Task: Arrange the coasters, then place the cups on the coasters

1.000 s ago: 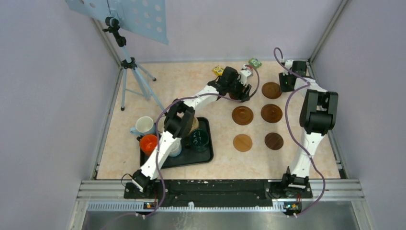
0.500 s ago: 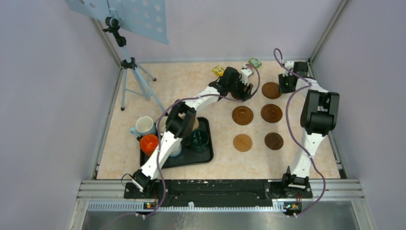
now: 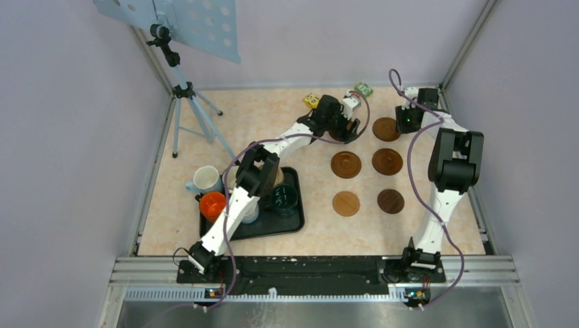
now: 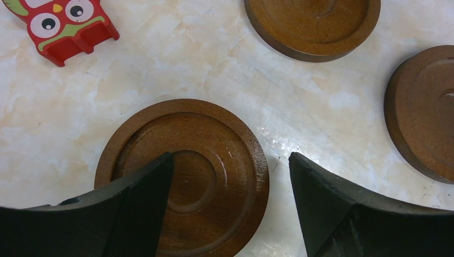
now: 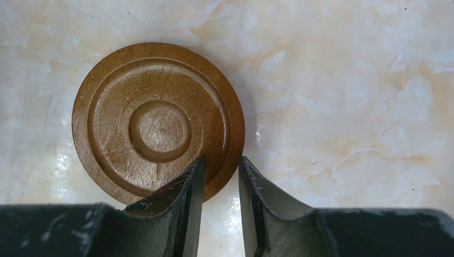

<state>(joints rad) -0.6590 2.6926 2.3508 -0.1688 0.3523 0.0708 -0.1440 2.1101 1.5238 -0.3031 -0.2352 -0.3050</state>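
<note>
One red owl block [image 4: 64, 24] lies near a coaster [image 4: 184, 176].

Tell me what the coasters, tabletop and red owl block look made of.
The coasters look like turned wood, brown stain, semi-gloss varnish: grain, lathe rings, glints. The tabletop looks like polished marble, cream with orange veins and reflections; may be a laminate print. The red owl block is probably moulded plastic: smooth, even colour, printed eyes.
</note>
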